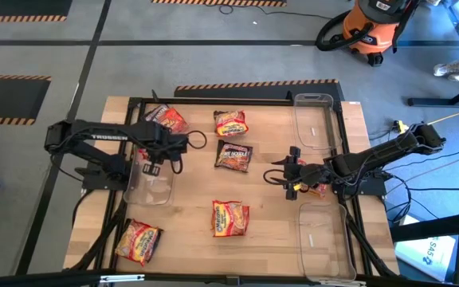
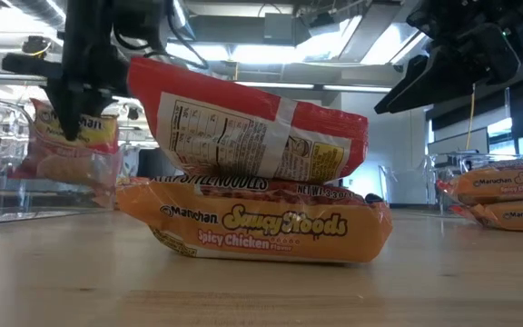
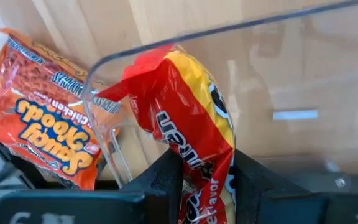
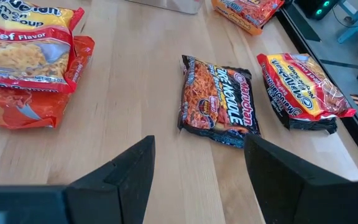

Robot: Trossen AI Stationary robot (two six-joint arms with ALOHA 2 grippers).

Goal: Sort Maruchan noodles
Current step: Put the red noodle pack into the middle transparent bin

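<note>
Grey floor with hazard-striped tape surrounds the wooden desk (image 1: 190,179), and an orange shop vacuum (image 1: 370,30) stands beyond its far edge. Three clear bins sit on the desk: one on the left (image 1: 148,185), two on the right — a far one (image 1: 313,119) and a near one (image 1: 321,239).

The left gripper (image 3: 205,180) hangs over the left bin, its fingers (image 3: 166,177) clenched on a red-and-yellow packet (image 3: 188,124) that dangles inside the bin's rim. Just beside that bin, on the far side, lies an orange Saucy Noods packet (image 1: 168,119).

The right gripper (image 4: 197,165) hovers above the desk right of centre, fingers (image 4: 278,171) spread wide and holding nothing. Past them lies a dark maroon packet (image 1: 233,155) flat on the wood, with a red-and-yellow one (image 1: 231,123) just beyond it toward the far edge.

Nearer the front edge, a two-packet stack (image 1: 229,218) rests mid-desk — a red-and-yellow packet (image 2: 252,127) lying on an orange Spicy Chicken one (image 2: 261,222). Another packet (image 1: 138,241) lies at the front left corner. From table height, two more orange packets (image 2: 507,200) show stacked at the right side.
</note>
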